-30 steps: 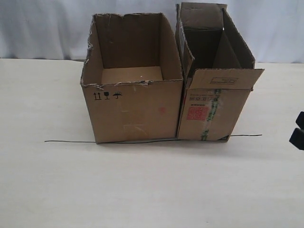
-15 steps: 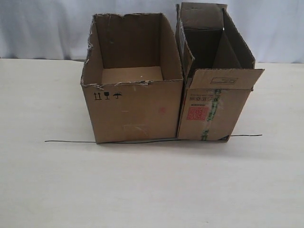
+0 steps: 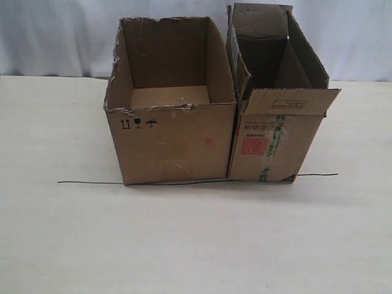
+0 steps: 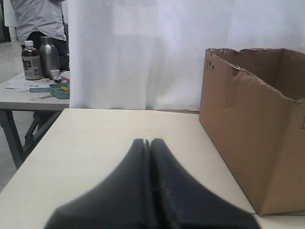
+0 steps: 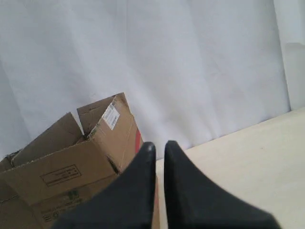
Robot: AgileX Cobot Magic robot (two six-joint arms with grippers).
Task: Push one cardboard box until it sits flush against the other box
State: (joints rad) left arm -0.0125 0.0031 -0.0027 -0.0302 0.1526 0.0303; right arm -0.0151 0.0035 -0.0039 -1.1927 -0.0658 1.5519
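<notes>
The cardboard box (image 3: pixel 275 141), narrow with upright flaps, a red label and green-striped tape, stands on the table right of the other box (image 3: pixel 171 147), the wider carton with torn edges and black symbols. Their facing sides touch along the front, with a thin dark gap higher up. Neither gripper shows in the exterior view. My left gripper (image 4: pixel 147 141) is shut and empty, with the other box (image 4: pixel 248 138) off to its side. My right gripper (image 5: pixel 159 145) holds nothing, its fingers a thin slit apart, apart from the cardboard box (image 5: pixel 71 171).
A thin black line (image 3: pixel 92 182) runs across the pale table (image 3: pixel 196 245) along the boxes' front bottom edges. A white curtain (image 3: pixel 61 37) hangs behind. The left wrist view shows a side table with bottles (image 4: pixel 33 59) and a person beyond the table edge.
The black gripper tips seen at the exterior view's right edge one second ago have left that view. Both boxes stand where they were.
</notes>
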